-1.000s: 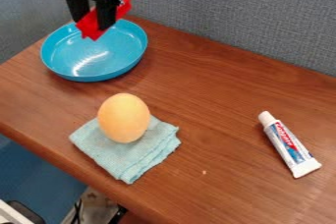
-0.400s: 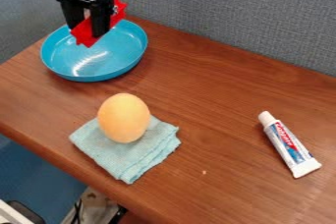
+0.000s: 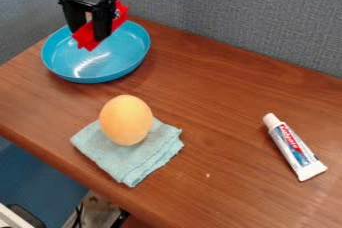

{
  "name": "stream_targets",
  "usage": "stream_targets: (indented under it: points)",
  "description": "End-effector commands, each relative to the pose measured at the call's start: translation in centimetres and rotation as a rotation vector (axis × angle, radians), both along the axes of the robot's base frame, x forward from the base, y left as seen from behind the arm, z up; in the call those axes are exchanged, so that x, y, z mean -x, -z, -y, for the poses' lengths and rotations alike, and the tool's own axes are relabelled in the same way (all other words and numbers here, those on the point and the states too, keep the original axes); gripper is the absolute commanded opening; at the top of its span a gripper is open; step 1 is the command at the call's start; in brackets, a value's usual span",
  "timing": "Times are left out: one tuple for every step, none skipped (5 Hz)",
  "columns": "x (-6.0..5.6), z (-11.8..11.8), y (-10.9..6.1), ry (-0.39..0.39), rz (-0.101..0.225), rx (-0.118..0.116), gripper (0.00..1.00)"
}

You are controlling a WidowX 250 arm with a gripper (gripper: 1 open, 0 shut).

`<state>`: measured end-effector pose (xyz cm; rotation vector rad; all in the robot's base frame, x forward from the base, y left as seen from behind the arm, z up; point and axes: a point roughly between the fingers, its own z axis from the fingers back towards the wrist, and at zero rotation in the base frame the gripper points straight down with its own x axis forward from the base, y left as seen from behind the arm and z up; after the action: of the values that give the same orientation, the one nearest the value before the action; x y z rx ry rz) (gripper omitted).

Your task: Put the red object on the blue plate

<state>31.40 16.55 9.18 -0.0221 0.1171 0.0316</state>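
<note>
On my feed I see a brown wooden table [image 3: 201, 122] carrying the blue plate [image 3: 80, 68] near its far left edge, a light blue folded cloth [image 3: 150, 158] towards the near edge, and a white toothpaste tube [image 3: 295, 148] lying at a slant on the right

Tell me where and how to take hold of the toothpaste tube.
Grip the toothpaste tube across its narrow width around mid-body, coming straight down with the fingers on its two long sides. It lies flat, long and slim, on open table, so a pinch across the middle should likely hold best.
</note>
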Motion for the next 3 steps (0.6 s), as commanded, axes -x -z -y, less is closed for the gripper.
stream_targets:
  points:
    - [-0.45,-1.03,-1.43,-0.008,0.047,-0.038,0.0]
    - [-0.51,-1.07,-1.11,-0.004,0.042,-0.037,0.0]
    - [-0.55,-1.11,-0.8,-0.002,0.038,-0.037,0.0]
